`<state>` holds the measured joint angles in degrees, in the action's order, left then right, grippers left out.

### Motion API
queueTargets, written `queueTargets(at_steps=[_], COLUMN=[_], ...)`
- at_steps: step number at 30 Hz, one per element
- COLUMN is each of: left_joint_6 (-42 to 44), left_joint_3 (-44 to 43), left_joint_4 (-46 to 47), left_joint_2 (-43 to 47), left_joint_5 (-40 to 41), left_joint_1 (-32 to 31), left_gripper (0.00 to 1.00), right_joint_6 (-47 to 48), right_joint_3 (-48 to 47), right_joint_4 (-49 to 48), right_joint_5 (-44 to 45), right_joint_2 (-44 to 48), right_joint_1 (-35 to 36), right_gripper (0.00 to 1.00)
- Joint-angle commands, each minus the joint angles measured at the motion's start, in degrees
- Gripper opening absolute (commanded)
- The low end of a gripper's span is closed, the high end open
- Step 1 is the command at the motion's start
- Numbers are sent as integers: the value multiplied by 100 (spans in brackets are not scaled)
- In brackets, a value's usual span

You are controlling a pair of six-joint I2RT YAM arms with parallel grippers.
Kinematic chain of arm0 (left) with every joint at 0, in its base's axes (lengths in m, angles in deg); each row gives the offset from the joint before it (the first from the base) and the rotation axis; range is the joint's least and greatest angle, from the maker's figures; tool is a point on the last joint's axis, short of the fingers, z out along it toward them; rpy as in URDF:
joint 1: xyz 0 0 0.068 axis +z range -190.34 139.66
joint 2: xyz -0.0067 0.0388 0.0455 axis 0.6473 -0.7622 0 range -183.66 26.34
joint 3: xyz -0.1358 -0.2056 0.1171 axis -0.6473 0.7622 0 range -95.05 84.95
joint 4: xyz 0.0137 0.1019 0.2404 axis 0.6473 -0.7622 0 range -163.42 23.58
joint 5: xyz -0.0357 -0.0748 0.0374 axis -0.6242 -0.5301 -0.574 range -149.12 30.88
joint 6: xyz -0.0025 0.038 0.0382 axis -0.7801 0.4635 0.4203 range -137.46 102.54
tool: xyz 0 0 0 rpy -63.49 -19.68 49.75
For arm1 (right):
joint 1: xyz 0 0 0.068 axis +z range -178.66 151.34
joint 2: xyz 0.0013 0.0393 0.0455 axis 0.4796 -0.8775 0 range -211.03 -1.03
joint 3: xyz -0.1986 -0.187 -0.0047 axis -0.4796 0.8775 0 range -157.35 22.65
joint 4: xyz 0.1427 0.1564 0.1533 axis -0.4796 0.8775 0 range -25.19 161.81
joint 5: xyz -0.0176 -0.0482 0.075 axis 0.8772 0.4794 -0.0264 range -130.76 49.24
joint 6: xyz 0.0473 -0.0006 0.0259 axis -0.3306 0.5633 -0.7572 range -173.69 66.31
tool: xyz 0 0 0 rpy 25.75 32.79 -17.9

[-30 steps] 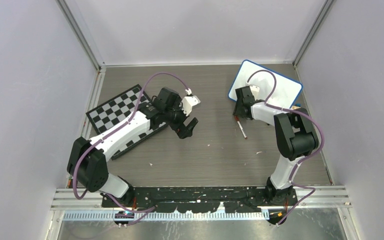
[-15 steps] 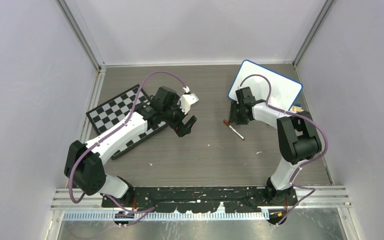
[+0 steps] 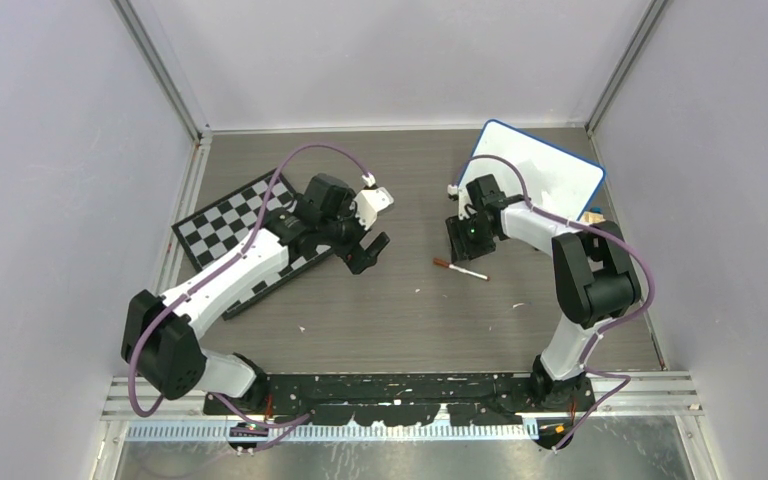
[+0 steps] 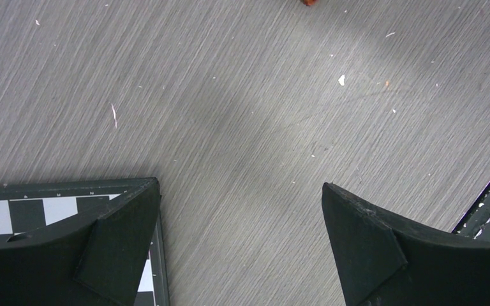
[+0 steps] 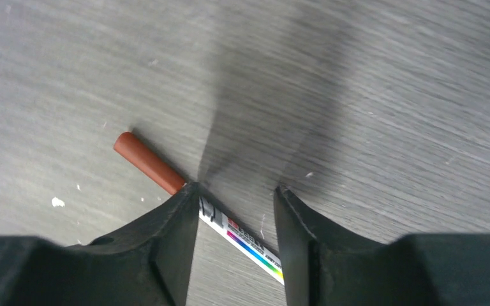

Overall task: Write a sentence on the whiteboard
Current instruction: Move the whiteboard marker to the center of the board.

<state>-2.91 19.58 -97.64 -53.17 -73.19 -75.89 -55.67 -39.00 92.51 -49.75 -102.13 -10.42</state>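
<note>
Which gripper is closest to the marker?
The right gripper: the red-capped marker lies on the table just under its open jaws. The left gripper hangs by the chessboard, well apart.

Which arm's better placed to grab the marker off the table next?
Right. The right gripper hangs open right over the marker, whose barrel crosses the gap between its fingers. The left gripper, also open, sits by the chessboard, farther away.

Top camera looks down on whole table [image 3: 400, 320]. Wrist cameras face down, close above it; right wrist and top share marker [image 5: 148, 162].
</note>
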Motion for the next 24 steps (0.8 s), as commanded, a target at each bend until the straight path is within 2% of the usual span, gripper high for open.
queueTargets(at_steps=[1,4,11,20,24], left_joint_6=[133,121,-51,-144,-100], left_joint_3=[98,164,120,-20,7], left_joint_4=[23,39,8,-117,-164], left_joint_2=[212,224,276,506,580], left_joint_5=[75,29,-28,-174,-127], left_joint_1=[25,39,124,456,508], left_gripper=[100,100,100,100,100], right_joint_6=[1121,1191,1661,2314,2559], right_joint_3=[-41,-159,-460,-574,-437], right_joint_4=[798,855,1113,1029,1003], right_joint_5=[-522,-757,-1387,-182,261], right_joint_2=[134,332,530,-8,-86], right_joint_1=[39,38,175,614,768], right_gripper=[56,63,62,59,52])
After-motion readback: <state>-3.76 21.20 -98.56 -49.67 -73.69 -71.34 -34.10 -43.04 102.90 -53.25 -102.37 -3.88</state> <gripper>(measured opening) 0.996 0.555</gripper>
